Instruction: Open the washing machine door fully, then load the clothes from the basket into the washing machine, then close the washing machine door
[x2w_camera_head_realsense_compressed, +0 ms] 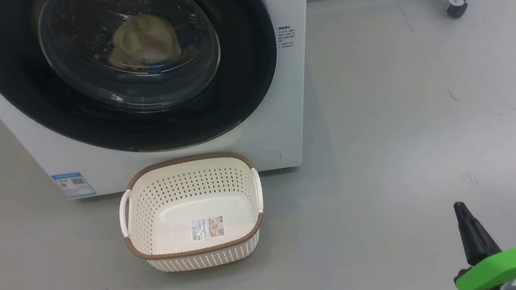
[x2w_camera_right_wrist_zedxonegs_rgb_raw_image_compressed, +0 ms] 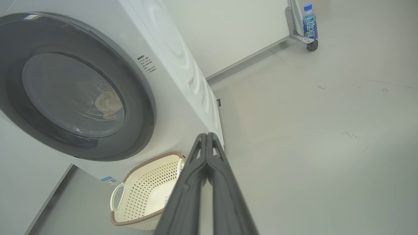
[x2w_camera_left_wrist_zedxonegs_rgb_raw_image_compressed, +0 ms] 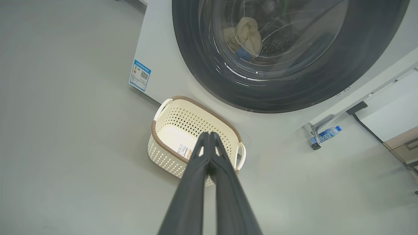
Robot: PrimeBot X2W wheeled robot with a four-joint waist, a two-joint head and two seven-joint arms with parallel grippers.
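Claws both pressed together, gripping nothing: L gripper, R gripper, low over open floor. Behind shut washing machine door, clothes in drum. Empty basket, rim just beside washing machine front.

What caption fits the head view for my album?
Empty basket sits before the shut washing machine door, clothes inside.
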